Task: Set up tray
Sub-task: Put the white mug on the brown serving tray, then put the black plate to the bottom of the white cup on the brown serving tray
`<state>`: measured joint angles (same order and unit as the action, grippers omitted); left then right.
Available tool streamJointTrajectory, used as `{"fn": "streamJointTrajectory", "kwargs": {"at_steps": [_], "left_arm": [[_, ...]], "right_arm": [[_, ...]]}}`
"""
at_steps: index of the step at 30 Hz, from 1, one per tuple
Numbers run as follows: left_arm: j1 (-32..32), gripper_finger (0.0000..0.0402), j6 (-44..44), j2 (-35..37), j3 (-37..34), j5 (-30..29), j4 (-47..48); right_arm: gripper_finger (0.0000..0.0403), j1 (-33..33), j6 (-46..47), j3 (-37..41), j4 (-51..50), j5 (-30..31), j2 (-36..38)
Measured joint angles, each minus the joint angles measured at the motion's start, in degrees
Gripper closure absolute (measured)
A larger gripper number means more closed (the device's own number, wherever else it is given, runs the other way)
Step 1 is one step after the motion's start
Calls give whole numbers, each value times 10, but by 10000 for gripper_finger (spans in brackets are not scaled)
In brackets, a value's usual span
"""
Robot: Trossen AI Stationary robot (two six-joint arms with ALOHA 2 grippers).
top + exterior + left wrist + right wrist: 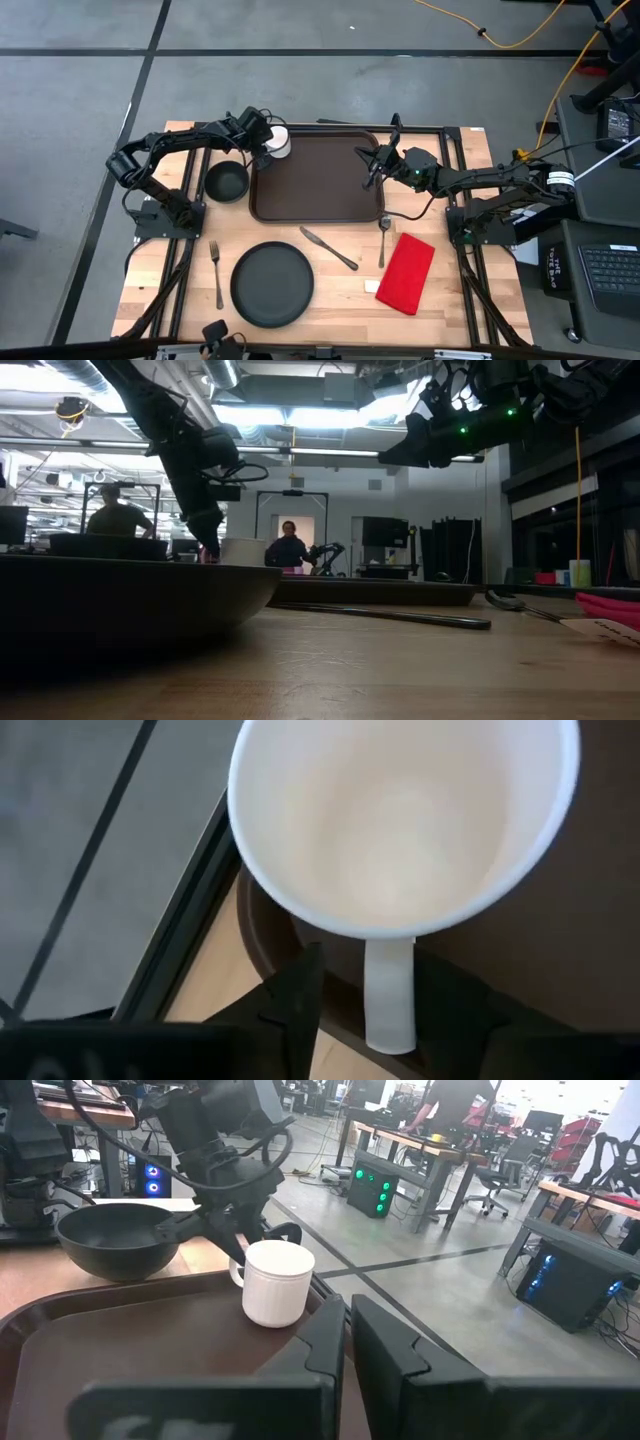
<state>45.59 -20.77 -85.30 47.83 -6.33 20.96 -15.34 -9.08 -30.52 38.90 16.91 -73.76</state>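
The dark brown tray lies at the table's far middle. A white mug stands upright on its base in the tray's far left corner. My left gripper is open, slanting down from the left, with one finger on each side of the mug's handle. My right gripper hovers shut and empty over the tray's right part, pointing level toward the mug. My left gripper stands open around the mug's handle. A clear gap shows between the handle and one finger. Whether the other finger touches the handle, I cannot tell. The mug rests on the tray.
A black bowl sits just left of the tray. Nearer lie a black plate, a fork at its left, a knife, a spoon and a red napkin. People stand in the room behind.
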Motion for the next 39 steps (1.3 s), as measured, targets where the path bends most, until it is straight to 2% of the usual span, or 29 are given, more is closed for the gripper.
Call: {"fn": "streamJointTrajectory", "kwargs": {"at_steps": [10, 21, 29, 39], "left_arm": [[0, 267, -40, 7, 1, 0, 2], [-9, 269, -49, 75, 38, 5, 48], [-16, 270, -34, 135, 38, 18, 93], [-65, 285, 50, 206, 27, 14, 89]], "right_arm": [[374, 0, 0, 0, 0, 0, 0], [374, 0, -1, 0, -1, 0, 0], [374, 0, -2, 0, -1, 0, 0], [374, 0, -2, 0, -1, 0, 0]]}}
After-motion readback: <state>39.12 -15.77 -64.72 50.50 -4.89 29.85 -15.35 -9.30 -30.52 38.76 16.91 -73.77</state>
